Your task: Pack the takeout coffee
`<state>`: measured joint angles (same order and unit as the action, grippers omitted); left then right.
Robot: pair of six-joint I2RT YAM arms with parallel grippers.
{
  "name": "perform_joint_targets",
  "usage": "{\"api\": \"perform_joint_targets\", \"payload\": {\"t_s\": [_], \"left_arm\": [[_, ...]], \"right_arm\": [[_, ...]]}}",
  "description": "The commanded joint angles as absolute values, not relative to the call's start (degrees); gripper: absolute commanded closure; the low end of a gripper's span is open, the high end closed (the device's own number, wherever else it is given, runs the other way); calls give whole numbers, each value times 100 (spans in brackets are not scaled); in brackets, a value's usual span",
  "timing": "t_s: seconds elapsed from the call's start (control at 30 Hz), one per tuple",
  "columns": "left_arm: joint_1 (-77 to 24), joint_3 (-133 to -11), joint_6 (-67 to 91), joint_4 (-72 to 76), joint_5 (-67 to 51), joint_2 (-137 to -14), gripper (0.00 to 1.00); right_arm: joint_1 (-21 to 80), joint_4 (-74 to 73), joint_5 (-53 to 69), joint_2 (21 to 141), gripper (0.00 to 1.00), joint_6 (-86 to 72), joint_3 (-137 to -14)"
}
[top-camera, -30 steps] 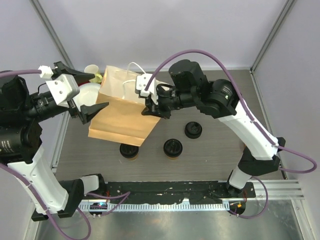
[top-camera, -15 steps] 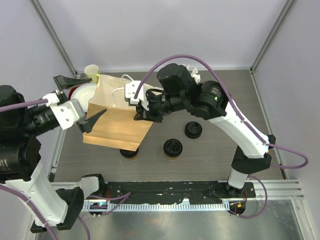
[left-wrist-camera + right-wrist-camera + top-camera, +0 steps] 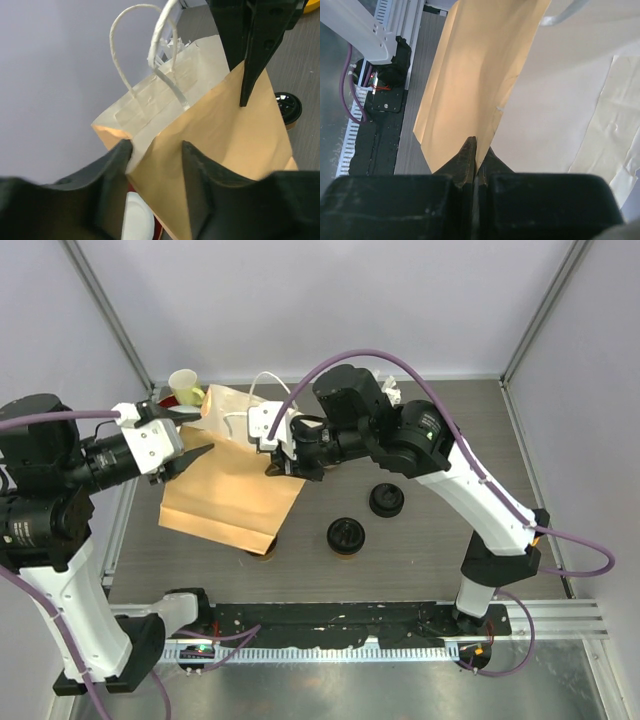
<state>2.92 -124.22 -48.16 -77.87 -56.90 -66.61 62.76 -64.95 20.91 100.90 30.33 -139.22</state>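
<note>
A brown paper bag (image 3: 235,485) with white twine handles hangs tilted over the left of the table. My right gripper (image 3: 277,469) is shut on the bag's right rim, the paper pinched between its tips (image 3: 479,145). At the bag's left corner, my left gripper (image 3: 192,436) straddles the folded edge; its jaws (image 3: 155,150) stand apart on either side of the paper. One takeout coffee (image 3: 347,536) stands free in front of the bag and shows again in the left wrist view (image 3: 289,107). The other takeout coffee (image 3: 262,552) peeks from under the bag's lower edge.
A bare black lid (image 3: 386,500) lies right of the cups. A lidless pale yellow cup (image 3: 183,385) stands at the back left corner, with a white dish (image 3: 137,220) under the bag's left side. The enclosure's frame posts rise at the table's back corners.
The bag has swung left and down, now covering most of the left cup. My left gripper has come down a little at the bag's left corner and its jaws have narrowed.
</note>
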Motion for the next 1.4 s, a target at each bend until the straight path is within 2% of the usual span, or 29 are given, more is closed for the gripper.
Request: {"api": "perform_joint_targets", "payload": {"t_s": [0.0,0.17,0.2,0.27,0.57,0.6,0.63,0.67,0.77,0.87,1.03,1.2,1.37], "left_arm": [[220,-12375,-4772,-9527,-5528,-6574,62],[167,-12270,-4755,-9527,-5476,-6557,85],[167,-12270,-4737,-9527,-5476,-6565,95],[167,-12261,-4711,-9527,-5432,-6583,99],[167,-12199,-4755,-9510,-4834,-6539,100],[167,-12234,-4729,-9510,-4869,-6539,96],[167,-12295,-4711,-9518,-5000,-6530,82],[176,-12339,-4711,-9510,-5071,-6539,58],[167,-12559,-4562,-9519,-5308,-6600,41],[167,-12744,-4351,-9527,-5501,-6574,37],[176,-12507,-4237,-9518,-5607,-6539,38],[167,-12314,-3745,-9519,-6415,-6574,37],[167,-12033,-3981,-9510,-5880,-6522,38]], "right_arm": [[6293,-6108,2171,10151,99,3243,-14150],[6302,-6126,2031,10265,99,3278,-14194],[6293,-6126,1943,10274,99,3278,-14194],[6293,-6117,1846,10292,99,3243,-14194],[6161,-5678,1459,10055,99,2944,-13746],[6152,-5686,1494,10072,99,2970,-13763],[6144,-5730,1520,10098,99,2997,-13781],[6152,-5765,1686,10177,99,3058,-13842],[6144,-5942,1978,10309,99,3313,-13948],[6144,-6003,1794,10388,99,3401,-14027],[6161,-6003,2056,10441,99,3463,-14045],[6152,-5906,2118,10441,99,3463,-14071],[6152,-5889,2276,10345,99,3472,-14036]]}}
